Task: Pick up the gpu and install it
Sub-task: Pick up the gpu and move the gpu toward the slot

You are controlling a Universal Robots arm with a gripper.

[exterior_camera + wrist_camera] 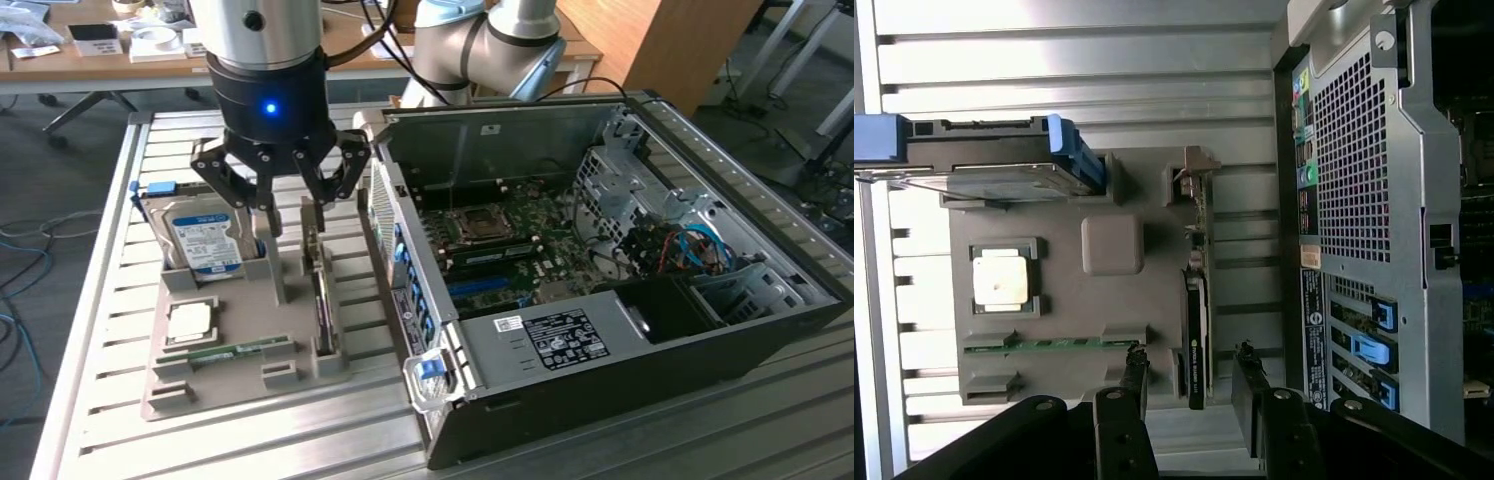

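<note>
The gpu [320, 295] stands on its long edge in a slot of the grey holder tray [220, 385], a thin dark card with a pale bracket at its far end. In the wrist view the gpu [1197, 310] appears edge-on, running between the two black fingers [1134, 372]. My gripper [291, 215] hangs open above the card's middle, one finger on each side, touching nothing. The gripper [1191, 372] holds nothing.
The tray [1144, 205] also carries a silver hard drive [207, 245], a CPU [191, 320] and a green memory stick [234, 352]. Close on the exterior view's right stands the open computer case [694, 330] with its motherboard [514, 235]. All rest on a slatted metal table [94, 330].
</note>
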